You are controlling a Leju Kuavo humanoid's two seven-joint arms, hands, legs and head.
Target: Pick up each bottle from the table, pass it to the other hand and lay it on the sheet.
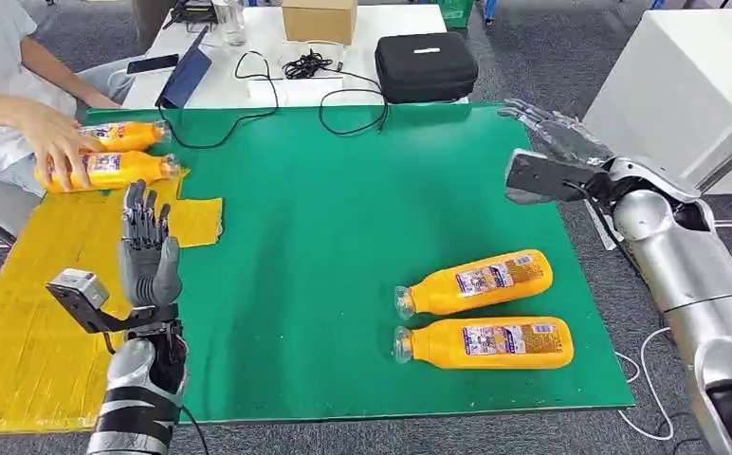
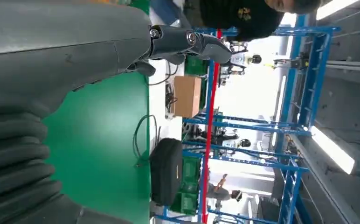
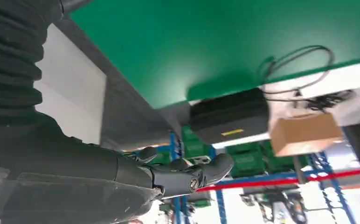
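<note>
1. Left arm comes up from below with the forearm raised, and the left hand [image 1: 147,248] stands upright over the edge where the yellow sheet [image 1: 30,313] meets the green mat [image 1: 343,190], fingers pointing up and apart, palm empty, nothing touched
2. In the left wrist view that hand [image 2: 122,46] reaches out straight, fingers extended over the mat, no bottle in it
3. Right arm sweeps in from the right side of the bench, elbow bent, and the right hand [image 1: 557,142] hangs at the mat's far right edge, fingers loosely spread, holding nothing
4. The right wrist view confirms it: the hand [image 3: 178,175] is open and bare, with the black case [image 3: 229,116] and cardboard box [image 3: 306,133] beyond its fingertips
5. Two bottles [image 1: 481,282] [image 1: 490,343] lie side by side on the mat, nearer the robot than the right hand and well apart from it, caps toward the left hand
6. Two more bottles [image 1: 127,136] [image 1: 120,171] lie beyond the left hand's fingertips at the far end of the sheet; a person's hand [image 1: 54,142] rests on the nearer one of these
</note>
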